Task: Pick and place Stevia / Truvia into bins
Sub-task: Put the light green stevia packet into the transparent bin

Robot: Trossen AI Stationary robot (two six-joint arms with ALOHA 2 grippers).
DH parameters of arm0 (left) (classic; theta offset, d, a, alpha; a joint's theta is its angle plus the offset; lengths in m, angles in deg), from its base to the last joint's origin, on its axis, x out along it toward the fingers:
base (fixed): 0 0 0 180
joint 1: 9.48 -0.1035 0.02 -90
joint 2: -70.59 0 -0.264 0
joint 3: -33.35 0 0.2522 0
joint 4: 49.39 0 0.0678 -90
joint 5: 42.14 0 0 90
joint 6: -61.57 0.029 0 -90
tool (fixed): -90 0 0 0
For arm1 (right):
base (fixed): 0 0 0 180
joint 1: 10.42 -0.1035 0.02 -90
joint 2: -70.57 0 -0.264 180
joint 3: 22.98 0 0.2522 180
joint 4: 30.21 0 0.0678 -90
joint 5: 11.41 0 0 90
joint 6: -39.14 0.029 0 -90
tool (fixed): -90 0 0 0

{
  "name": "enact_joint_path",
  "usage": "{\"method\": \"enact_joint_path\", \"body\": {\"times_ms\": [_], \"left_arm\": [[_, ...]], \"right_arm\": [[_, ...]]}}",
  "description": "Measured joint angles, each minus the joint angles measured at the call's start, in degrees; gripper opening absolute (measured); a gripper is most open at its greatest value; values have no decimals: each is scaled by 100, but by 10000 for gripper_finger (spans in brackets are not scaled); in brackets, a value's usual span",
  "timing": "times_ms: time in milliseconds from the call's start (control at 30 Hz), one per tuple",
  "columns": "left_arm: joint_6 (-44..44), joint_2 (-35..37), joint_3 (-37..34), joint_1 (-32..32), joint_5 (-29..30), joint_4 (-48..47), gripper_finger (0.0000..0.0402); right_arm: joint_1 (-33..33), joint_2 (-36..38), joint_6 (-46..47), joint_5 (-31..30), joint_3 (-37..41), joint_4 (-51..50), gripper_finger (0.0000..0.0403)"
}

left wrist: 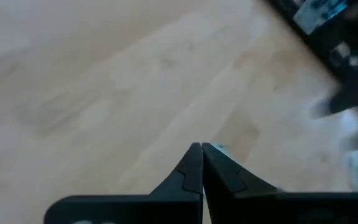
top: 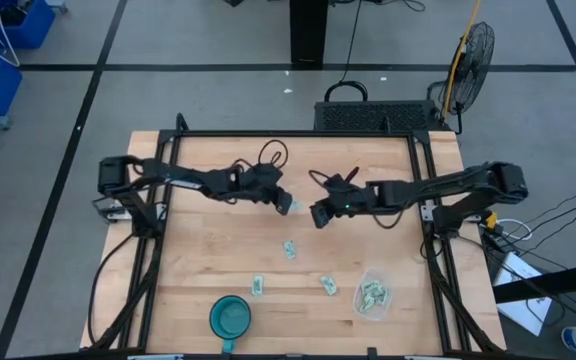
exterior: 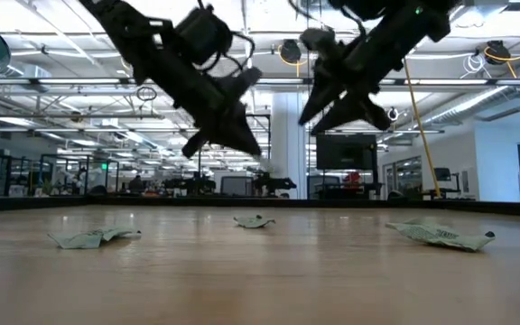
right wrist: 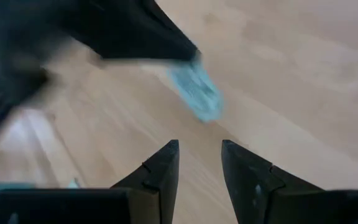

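My left gripper point(top: 284, 203) is above the middle of the table, shut on one pale green Stevia sachet point(right wrist: 197, 93). My right gripper point(top: 317, 215) hangs open and empty just to its right, its fingers point(right wrist: 166, 158) pointing toward the held sachet. Both grippers are well above the wood in the low view. Three more sachets lie flat on the table point(top: 290, 249), point(top: 258, 285), point(top: 329, 285). The clear tub point(top: 373, 297) stands near the front right with several sachets in it. My left gripper pinches the sachet between its two fingertips point(left wrist: 194, 155); only a pale green corner point(left wrist: 220, 148) shows beside them. The fingers slant down toward the table's right. The rest of the sachet point(right wrist: 199, 96) sticks out below the tips, clear of the table.
A teal round bowl point(top: 230, 317) stands near the front edge, left of the tub. Black cables on the grippers hang above the table. Bare wood lies between the loose sachets and the tub.
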Motion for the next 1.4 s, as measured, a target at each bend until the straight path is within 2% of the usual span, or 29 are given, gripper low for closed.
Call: {"method": "enact_joint_path", "body": {"times_ms": [200, 367, 633, 800, 1000, 1233, 1400], "left_arm": [[5, 320, -4, 79, 208, -35, 2], [-142, 320, -1, 118, 169, 75, 2], [-132, 410, -1, 167, 195, 77, 1], [-86, 653, 9, 165, 231, 113, 1], [-42, 1042, 10, 138, 275, -16, 1], [-94, 1201, 10, 149, 276, -14, 1], [-136, 1199, 10, 202, 220, 53, 1]], "right_arm": [[125, -541, 167, 472, 6, 1004, 116], [155, -701, 134, 491, 0, 1854, 116], [174, -703, 642, 647, 4, 1516, 116], [142, -703, 634, 637, 6, 1402, 116], [144, -703, 480, 627, 4, 1791, 116], [146, -701, 278, 632, 4, 2800, 116], [151, -701, 291, 631, 4, 2803, 116]]}}
